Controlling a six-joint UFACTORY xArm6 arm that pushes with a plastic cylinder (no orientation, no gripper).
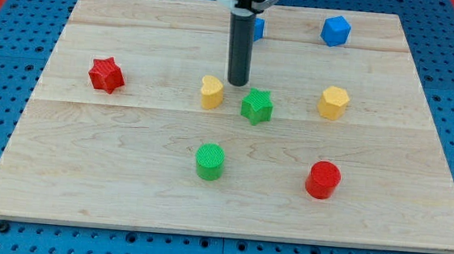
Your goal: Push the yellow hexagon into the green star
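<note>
My tip beside green star

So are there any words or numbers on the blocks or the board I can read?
None: no words, numbers or signs show anywhere.
The wooden board is plain.
The yellow hexagon, green star and the other blocks carry no marks.
My tip, just beside the star, is plain too.

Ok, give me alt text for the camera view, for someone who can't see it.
My tip rests on a wooden board between a yellow heart and the green star. The yellow hexagon sits apart at the star's right. Other red, green and blue blocks lie scattered.
</note>
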